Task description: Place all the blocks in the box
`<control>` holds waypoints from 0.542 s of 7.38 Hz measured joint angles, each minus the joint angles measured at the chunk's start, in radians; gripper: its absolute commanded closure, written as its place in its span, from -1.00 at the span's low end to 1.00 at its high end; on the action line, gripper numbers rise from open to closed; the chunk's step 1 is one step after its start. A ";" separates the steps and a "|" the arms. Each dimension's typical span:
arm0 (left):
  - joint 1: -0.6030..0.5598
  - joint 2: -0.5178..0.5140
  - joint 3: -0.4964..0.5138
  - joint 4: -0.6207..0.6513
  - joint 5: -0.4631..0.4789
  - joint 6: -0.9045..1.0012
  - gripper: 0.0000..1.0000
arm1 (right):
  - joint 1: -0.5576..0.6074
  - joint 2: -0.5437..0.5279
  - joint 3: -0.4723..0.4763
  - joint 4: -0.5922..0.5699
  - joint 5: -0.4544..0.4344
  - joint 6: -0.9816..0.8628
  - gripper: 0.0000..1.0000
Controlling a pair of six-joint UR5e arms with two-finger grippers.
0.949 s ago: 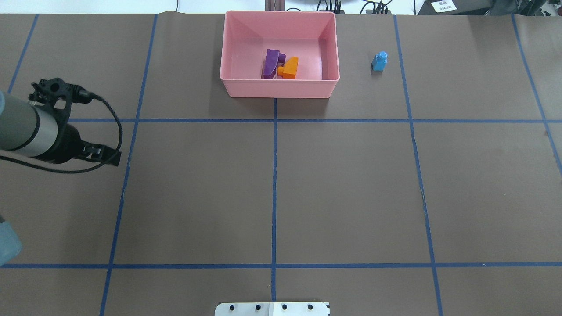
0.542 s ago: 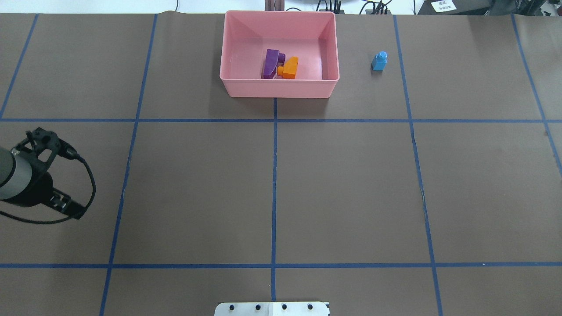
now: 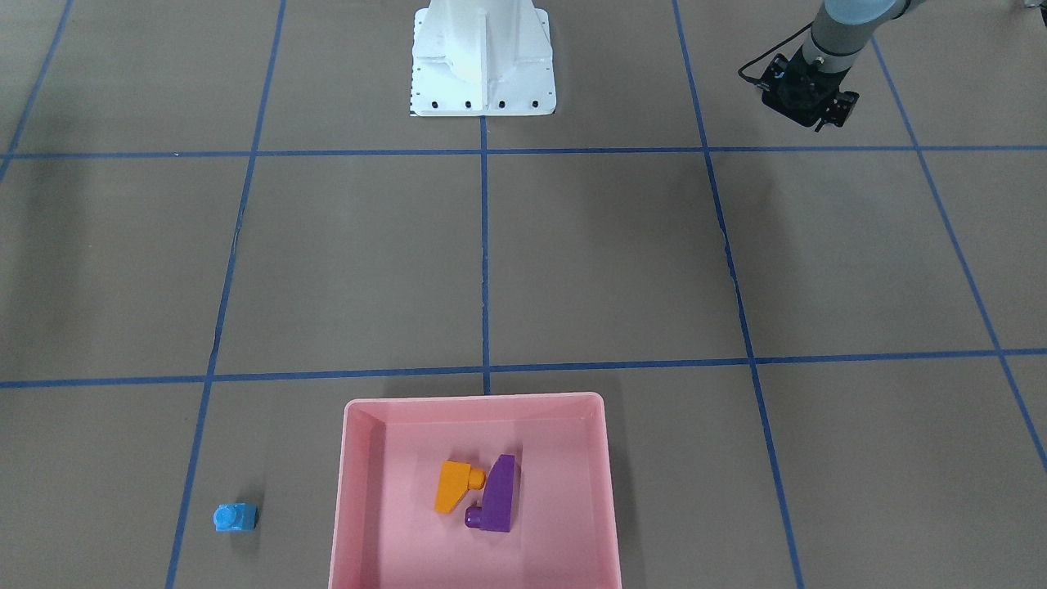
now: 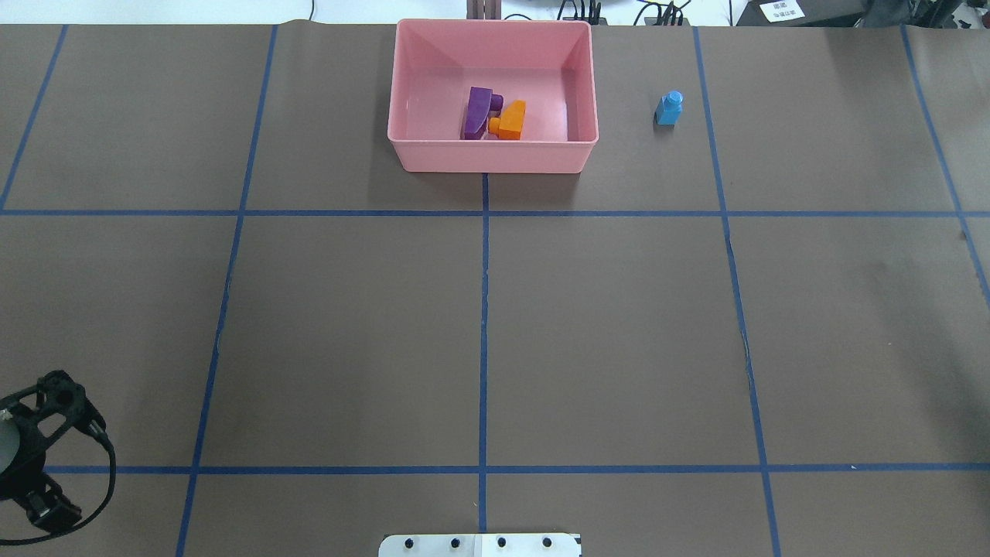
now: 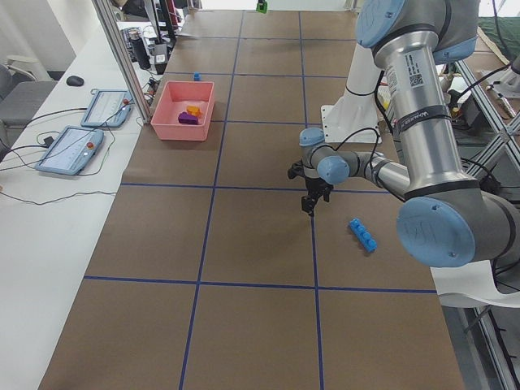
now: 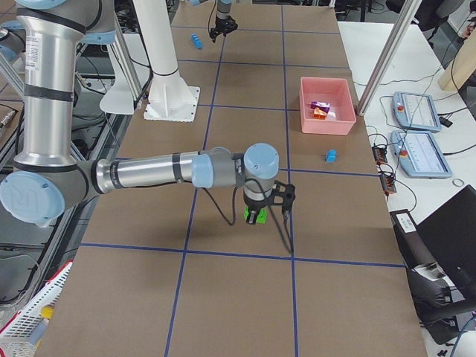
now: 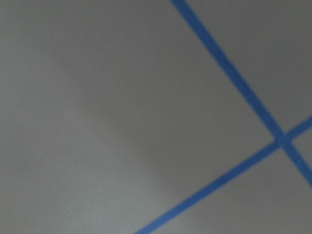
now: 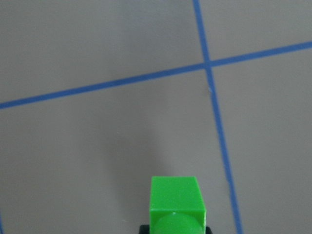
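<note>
The pink box (image 4: 495, 155) stands at the far middle of the table, with the purple sloped block (image 4: 478, 111) and the orange sloped block (image 4: 512, 120) lying together inside. Right of the box, on the paper, sits the small blue block (image 4: 669, 108). A long blue block (image 5: 362, 234) lies on the table a short way from my left gripper (image 5: 309, 205), which hangs low at the near left; it is open. My right gripper (image 6: 256, 219) is shut on the green block (image 8: 176, 197), held above the table at the far right end, outside the overhead view.
The white robot base (image 4: 479, 544) sits at the near middle edge. Blue tape lines cross the brown paper. Two tablets (image 5: 73, 150) and cables lie on the side bench beyond the box, next to an aluminium post (image 6: 383, 56).
My left arm has swept back along the table's left side, from level with the box's front toward the near left corner. The blocks in the box and the small blue block have not moved.
</note>
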 measured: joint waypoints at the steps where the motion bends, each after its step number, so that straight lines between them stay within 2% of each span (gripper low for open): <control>1: 0.092 0.023 -0.013 -0.002 0.018 -0.050 -0.99 | -0.073 0.102 0.000 -0.002 -0.002 0.120 1.00; 4: 0.334 0.072 -0.066 -0.002 0.109 -0.135 -0.98 | -0.241 0.308 -0.012 -0.003 -0.016 0.356 1.00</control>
